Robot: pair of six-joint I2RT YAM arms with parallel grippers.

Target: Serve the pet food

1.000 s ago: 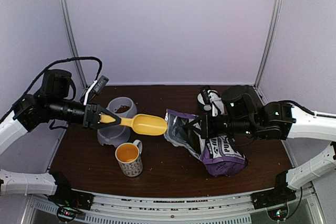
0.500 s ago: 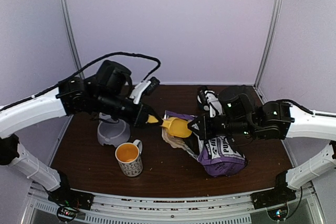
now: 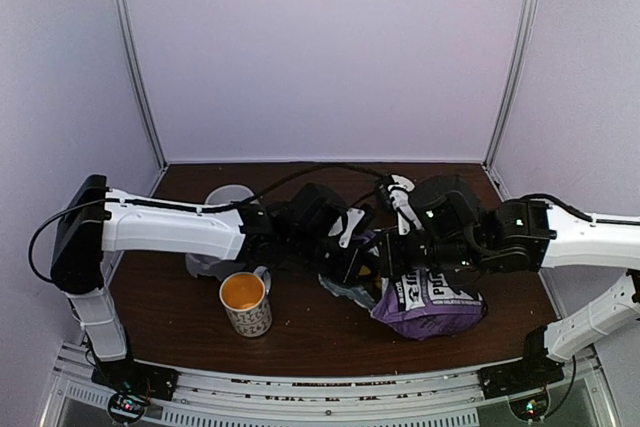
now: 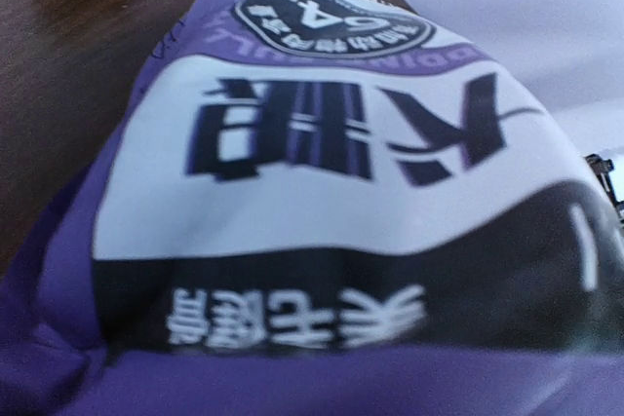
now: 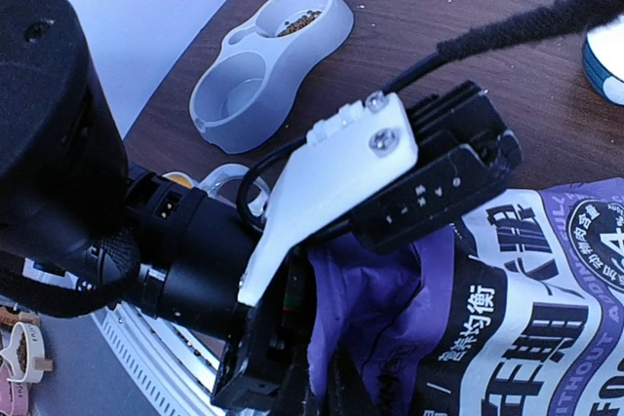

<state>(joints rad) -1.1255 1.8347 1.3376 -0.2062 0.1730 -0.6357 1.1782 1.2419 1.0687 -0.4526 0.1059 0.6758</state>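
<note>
Your L gripper (image 3: 350, 265) is at the purple bag (image 3: 430, 297) mouth, R gripper (image 3: 392, 252) just beside it. Fingers of both hidden, can't tell grip. Bag axis runs L–R, opening twd L arm. Kibble (image 5: 297, 22) visible only in bowl (image 5: 255, 80).

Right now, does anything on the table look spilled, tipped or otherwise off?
The purple food bag lies on its side, crumpled, with the left claw pushed into its open end, fingertips hidden. A few pale specks dot the table, too small to identify. The mug stands upright.
</note>
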